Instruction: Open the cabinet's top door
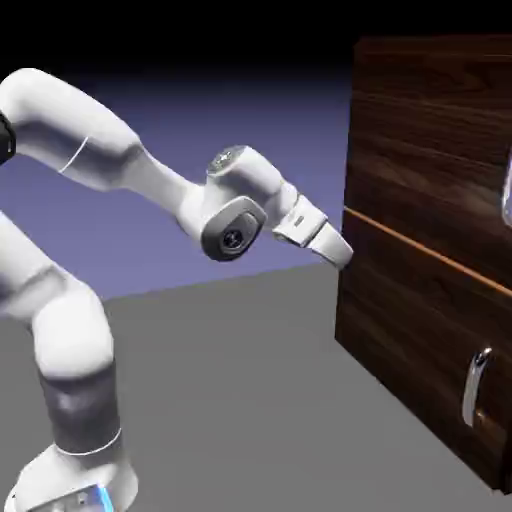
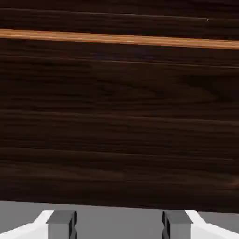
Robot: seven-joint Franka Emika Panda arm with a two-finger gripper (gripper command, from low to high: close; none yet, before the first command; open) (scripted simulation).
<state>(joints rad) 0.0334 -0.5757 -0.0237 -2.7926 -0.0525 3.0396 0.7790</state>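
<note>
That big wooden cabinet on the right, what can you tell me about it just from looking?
The cabinet is a tall, boxy piece of dark brown wood grain standing on the grey floor. A thin orange-brown seam splits its front into an upper and a lower panel; both look shut. The lower panel carries an upright silver handle; another silver handle just shows at the picture's edge, on the upper panel. The robot's hand reaches its near edge; whether it touches, I cannot tell.

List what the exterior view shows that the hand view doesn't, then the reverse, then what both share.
Only the exterior view: the white arm, the lower handle and part of the top door's handle at the right edge. Only the hand view: the open pincer with its fingertips apart, nothing between them. Both: the grey floor, the cabinet with its dark wood and the orange seam between panels.
</note>
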